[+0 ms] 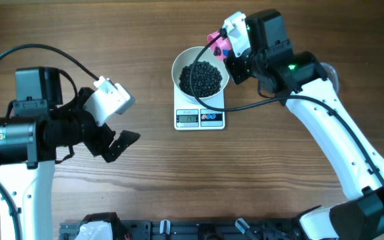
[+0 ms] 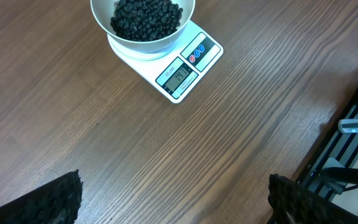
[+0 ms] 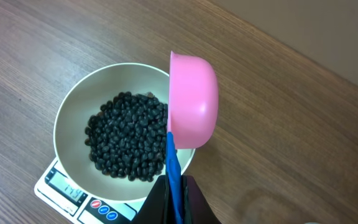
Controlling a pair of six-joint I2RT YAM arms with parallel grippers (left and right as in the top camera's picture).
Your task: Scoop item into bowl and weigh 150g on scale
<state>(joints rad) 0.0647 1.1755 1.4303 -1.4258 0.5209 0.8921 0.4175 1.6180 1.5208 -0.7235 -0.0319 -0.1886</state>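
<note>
Wooden desk (image 1: 279, 187) seen from above. The left gripper (image 1: 115, 143) hangs wide open and empty near the left edge. The right gripper (image 3: 174, 186) is clamped on the blue handle (image 3: 173, 158) of a pink scoop (image 3: 194, 102). The scoop is tipped sideways over a white bowl (image 3: 73, 118). The bowl sits on a white scale (image 1: 199, 118) toward the far edge and holds a heap of black beans (image 1: 201, 77). Scooping looks mostly done. Confirming the unreadable display, and perhaps topping up, remains.
</note>
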